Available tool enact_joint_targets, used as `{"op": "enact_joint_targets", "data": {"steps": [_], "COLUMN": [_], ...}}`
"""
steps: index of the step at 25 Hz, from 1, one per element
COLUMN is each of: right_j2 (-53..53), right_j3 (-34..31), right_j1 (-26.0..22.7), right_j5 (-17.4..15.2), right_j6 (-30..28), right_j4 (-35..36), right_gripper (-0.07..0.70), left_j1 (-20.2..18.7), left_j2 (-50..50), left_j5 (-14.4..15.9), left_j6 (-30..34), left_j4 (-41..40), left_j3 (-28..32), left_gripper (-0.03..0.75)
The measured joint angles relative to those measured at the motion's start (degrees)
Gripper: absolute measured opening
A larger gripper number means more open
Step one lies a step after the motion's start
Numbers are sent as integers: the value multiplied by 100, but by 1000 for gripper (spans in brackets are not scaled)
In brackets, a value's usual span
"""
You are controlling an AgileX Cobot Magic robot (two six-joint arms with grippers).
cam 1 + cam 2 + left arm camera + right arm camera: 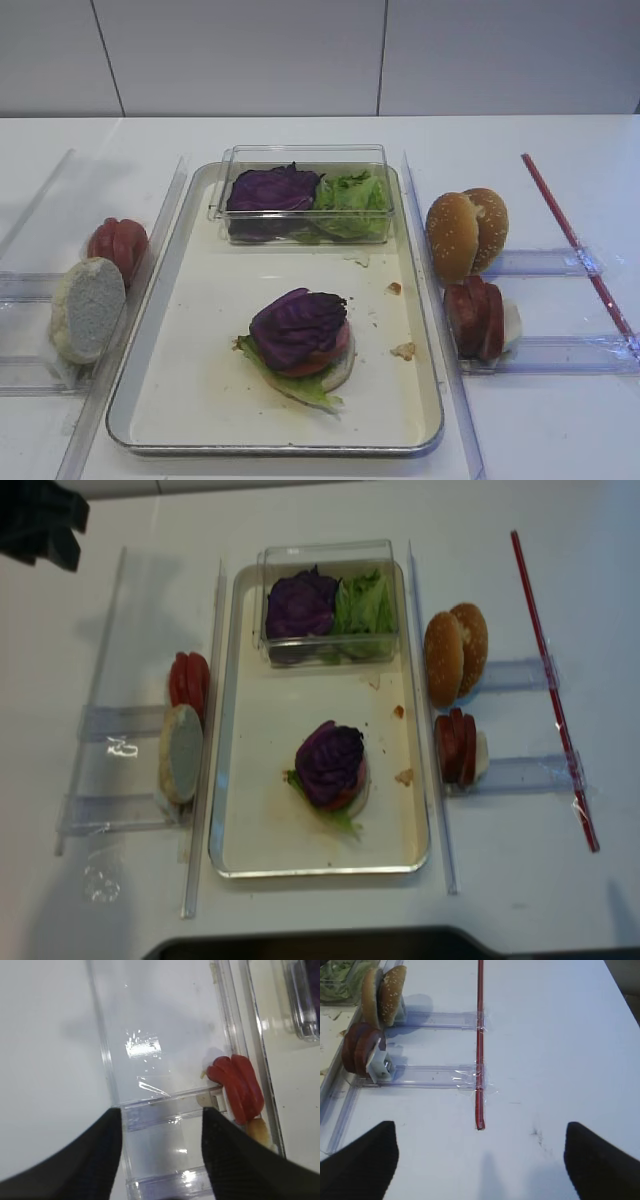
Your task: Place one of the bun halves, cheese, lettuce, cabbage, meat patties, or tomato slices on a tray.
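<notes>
On the left of the worktop [560,440], clear racks [40,285] hold a pale bun half [88,308] on edge with tomato slices [118,245] at its 1 o'clock, also upright, likely so each can be pinched by its rim. The left gripper [161,1152] hangs high at the back left with its fingers [90,1160] parted and nothing between them; the tomato slices sit at its 4 to 5 o'clock.

In the middle, the tray [200,400] carries the growing stack: lettuce [300,385] at the bottom over a bun base, something red above, and a purple cabbage [298,325] leaf on top. At the tray's 12 o'clock a clear box [305,195] keeps spare cabbage and lettuce side by side.

On the right, two sesame bun halves [465,232] and meat patties [476,318] lean on edge in their racks, at 3 o'clock from the stack. A red strip [575,245] is taped across the rack ends. The right gripper [480,1160] hovers over bare worktop, fingers [362,1165] wide apart and empty. A patty or top bun seems the likely next pick.
</notes>
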State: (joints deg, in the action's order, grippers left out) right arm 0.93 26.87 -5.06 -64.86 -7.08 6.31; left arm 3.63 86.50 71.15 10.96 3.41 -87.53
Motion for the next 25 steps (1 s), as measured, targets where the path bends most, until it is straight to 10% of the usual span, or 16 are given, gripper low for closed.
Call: {"op": "enact_joint_targets", "data": {"steps": [25], "right_j2": [0], "right_j3": [0], "right_j1": [0], "right_j5": [0], "right_j6": [-11], "right_j4": [0], "right_gripper": [692], "left_j1": [8], "left_j2": [-4410], "left_j5": [35], "left_j6": [258], "left_j4": [-34], "left_j3": [2982], "left_gripper": [378]}}
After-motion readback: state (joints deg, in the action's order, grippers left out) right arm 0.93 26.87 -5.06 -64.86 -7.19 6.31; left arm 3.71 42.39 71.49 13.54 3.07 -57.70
